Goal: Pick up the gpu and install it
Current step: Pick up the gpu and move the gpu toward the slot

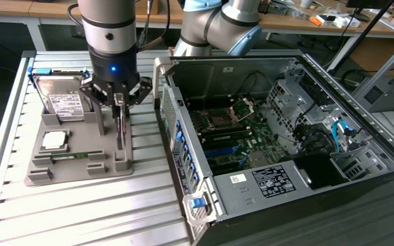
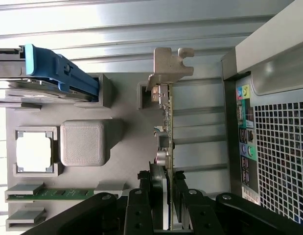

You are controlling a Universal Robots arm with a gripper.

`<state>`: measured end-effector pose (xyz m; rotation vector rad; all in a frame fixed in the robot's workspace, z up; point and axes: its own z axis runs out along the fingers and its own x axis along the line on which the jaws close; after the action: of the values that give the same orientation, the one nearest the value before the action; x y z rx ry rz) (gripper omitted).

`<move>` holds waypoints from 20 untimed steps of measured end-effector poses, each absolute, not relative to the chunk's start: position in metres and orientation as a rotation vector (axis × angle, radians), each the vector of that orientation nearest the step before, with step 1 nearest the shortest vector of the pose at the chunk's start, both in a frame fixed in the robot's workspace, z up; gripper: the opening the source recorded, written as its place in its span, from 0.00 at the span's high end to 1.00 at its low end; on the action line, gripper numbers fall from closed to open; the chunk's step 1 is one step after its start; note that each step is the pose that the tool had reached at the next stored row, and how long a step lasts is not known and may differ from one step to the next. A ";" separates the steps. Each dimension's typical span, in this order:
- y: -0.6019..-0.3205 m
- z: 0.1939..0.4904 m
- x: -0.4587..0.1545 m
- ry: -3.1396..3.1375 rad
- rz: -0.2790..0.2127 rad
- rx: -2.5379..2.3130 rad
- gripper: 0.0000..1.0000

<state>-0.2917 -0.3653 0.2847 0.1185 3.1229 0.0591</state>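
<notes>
While the gpu (image 1: pixel 119 128) (image 2: pixel 168 127) stands on its thin edge in the grey holder tray (image 1: pixel 67 174) (image 2: pixel 127 137), I see free room on most sides of it. A strip of bare slatted table (image 1: pixel 80 215) (image 2: pixel 141 29) separates the tray from the computer case (image 1: pixel 176 128) (image 2: pixel 278 147), whose perforated wall runs alongside the card, near but apart. On the card's other side sit the tray's square block (image 2: pixel 82 142), the processor (image 1: pixel 55 139) (image 2: pixel 34 152) and the green memory stick (image 1: pixel 74 154) (image 2: pixel 58 193), all clear of it.

From my seat the gripper (image 1: pixel 118 105) (image 2: pixel 169 205) is directly above the card, one finger on each face, pinching the gpu at its upper edge. The card's lower edge looks seated in the tray's slotted posts.

Its long axis runs along the tray, roughly parallel with the case wall. The silvery bracket (image 2: pixel 171 63) marks the end pointing toward the hard drive (image 1: pixel 63 105) (image 2: pixel 58 73), and the flat faces look sideways, one at the case, one at the processor.
</notes>
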 end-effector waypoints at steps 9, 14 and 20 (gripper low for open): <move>-0.365 0.290 -0.292 3.123 0.061 0.119 0.70; -0.365 0.293 -0.292 3.123 0.063 0.119 0.70; -0.365 0.296 -0.292 3.123 0.066 0.119 0.70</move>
<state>-0.2917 -0.3653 0.2964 0.1187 3.1229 0.0659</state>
